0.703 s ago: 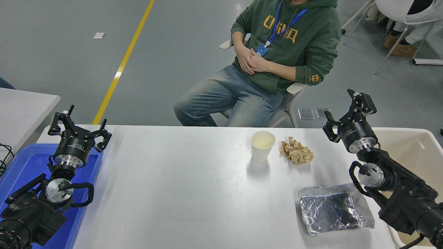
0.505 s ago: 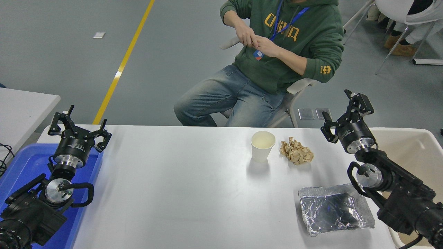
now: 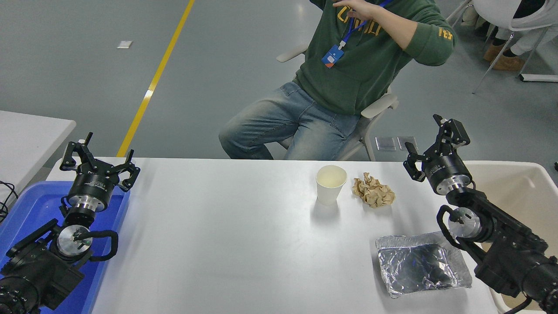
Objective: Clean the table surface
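Note:
The white table surface (image 3: 226, 235) spans the middle of the head view. On it stand a white paper cup (image 3: 331, 184), a crumpled brown paper ball (image 3: 373, 190) just right of the cup, and a silver foil tray (image 3: 421, 263) near the front right. My right gripper (image 3: 429, 141) is open and empty, raised at the table's far right edge, right of the paper ball. My left gripper (image 3: 99, 158) is parked open at the table's left edge over a blue bin (image 3: 26, 205).
A beige plastic bin (image 3: 518, 187) sits off the table's right end, under my right arm. A person in a green hoodie (image 3: 370, 56) sits on a chair beyond the far edge. A smaller grey-white table (image 3: 26, 135) stands at the left.
My right gripper has not moved. The person has raised both hands from the lap to chest height and above. My left arm has not moved.

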Robot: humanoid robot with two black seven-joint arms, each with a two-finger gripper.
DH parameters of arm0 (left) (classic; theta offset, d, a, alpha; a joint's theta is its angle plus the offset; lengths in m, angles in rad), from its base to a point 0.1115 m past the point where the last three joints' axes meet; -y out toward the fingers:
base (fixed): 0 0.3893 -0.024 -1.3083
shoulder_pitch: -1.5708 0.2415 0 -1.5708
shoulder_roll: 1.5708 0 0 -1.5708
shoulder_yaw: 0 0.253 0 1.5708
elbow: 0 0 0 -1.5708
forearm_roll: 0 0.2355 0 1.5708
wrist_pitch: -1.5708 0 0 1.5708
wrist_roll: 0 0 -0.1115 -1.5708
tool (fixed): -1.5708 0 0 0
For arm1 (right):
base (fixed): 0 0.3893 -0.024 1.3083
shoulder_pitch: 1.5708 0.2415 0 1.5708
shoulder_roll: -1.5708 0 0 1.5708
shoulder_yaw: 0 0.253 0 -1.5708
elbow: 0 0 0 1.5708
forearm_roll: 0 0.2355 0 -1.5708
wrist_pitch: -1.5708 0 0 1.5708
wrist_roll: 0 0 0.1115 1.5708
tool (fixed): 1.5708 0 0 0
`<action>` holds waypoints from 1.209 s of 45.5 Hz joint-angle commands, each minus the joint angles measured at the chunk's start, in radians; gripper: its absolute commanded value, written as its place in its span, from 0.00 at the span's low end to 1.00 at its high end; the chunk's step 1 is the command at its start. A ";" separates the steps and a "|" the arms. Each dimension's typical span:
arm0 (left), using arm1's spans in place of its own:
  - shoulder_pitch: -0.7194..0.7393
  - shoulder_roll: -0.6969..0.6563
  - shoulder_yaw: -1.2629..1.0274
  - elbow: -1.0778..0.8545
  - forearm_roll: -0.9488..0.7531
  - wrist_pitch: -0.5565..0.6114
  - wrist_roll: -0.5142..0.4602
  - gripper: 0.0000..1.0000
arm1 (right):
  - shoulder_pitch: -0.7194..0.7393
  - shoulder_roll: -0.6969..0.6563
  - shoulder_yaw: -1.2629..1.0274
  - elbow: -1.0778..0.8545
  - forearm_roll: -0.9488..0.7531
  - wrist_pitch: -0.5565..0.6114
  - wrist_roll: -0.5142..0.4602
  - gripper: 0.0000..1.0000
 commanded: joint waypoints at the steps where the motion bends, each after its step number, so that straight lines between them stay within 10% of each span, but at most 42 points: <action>1: 0.000 0.000 0.000 0.001 0.000 0.001 0.000 1.00 | 0.004 -0.001 0.005 -0.006 0.005 -0.003 0.000 1.00; 55: 0.000 0.000 0.000 0.001 0.000 -0.001 0.000 1.00 | -0.048 -0.024 -0.009 -0.032 -0.018 -0.072 0.104 1.00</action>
